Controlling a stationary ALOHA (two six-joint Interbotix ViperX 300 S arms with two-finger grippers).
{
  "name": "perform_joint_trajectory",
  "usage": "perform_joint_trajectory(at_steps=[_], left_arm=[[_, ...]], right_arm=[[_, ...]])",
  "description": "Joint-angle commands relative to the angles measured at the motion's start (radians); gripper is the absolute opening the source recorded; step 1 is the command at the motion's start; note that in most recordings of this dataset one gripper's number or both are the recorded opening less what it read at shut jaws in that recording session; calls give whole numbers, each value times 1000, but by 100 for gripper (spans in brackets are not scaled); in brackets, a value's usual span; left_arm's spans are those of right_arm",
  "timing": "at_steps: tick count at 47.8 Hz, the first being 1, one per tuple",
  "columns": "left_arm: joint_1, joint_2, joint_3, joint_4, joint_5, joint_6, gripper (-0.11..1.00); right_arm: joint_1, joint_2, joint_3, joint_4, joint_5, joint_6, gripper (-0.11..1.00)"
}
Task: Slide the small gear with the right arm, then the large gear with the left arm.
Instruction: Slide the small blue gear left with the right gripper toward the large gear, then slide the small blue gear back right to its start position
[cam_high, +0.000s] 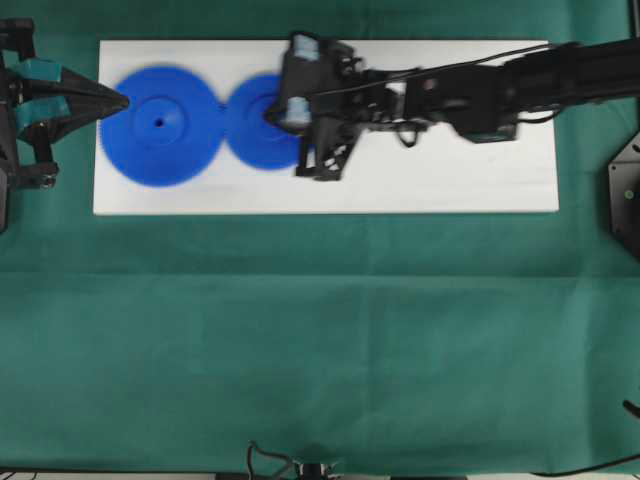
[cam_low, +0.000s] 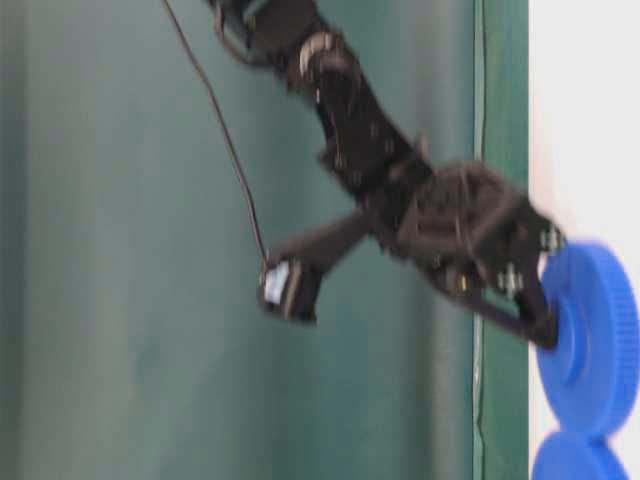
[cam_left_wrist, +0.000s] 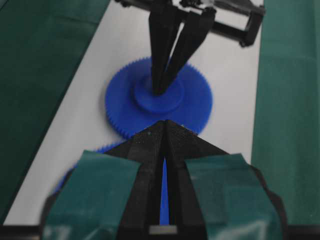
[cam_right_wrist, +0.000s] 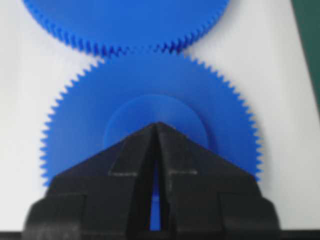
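Observation:
Two blue gears lie side by side on the white board (cam_high: 450, 170), their teeth meeting. The large gear (cam_high: 160, 125) is on the left and the small gear (cam_high: 250, 135) is to its right. My right gripper (cam_high: 270, 115) is shut, with its pointed tip down on the small gear's (cam_right_wrist: 85, 135) raised hub; the right gripper (cam_right_wrist: 157, 123) hides the centre hole. My left gripper (cam_high: 122, 100), with teal patches, is shut, its tip at the large gear's left rim. In the left wrist view the left gripper (cam_left_wrist: 165, 121) points at the small gear (cam_left_wrist: 200, 100).
Green cloth (cam_high: 320, 340) covers the table around the board. The board's right half is bare white. A black fixture (cam_high: 625, 190) sits at the right edge of the table. The large gear (cam_right_wrist: 125, 20) fills the space just beyond the small one.

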Motion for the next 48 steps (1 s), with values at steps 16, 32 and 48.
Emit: perform_joint_trajectory(at_steps=[16, 32, 48], left_arm=[[3, 12, -14, 0, -12, 2, 0], [3, 12, -14, 0, -14, 2, 0], [3, 12, -12, -2, -12, 2, 0]], right_arm=[[25, 8, -54, -17, 57, 3, 53], [25, 8, -52, -17, 52, 3, 53], [23, 0, -37, -17, 58, 5, 53]])
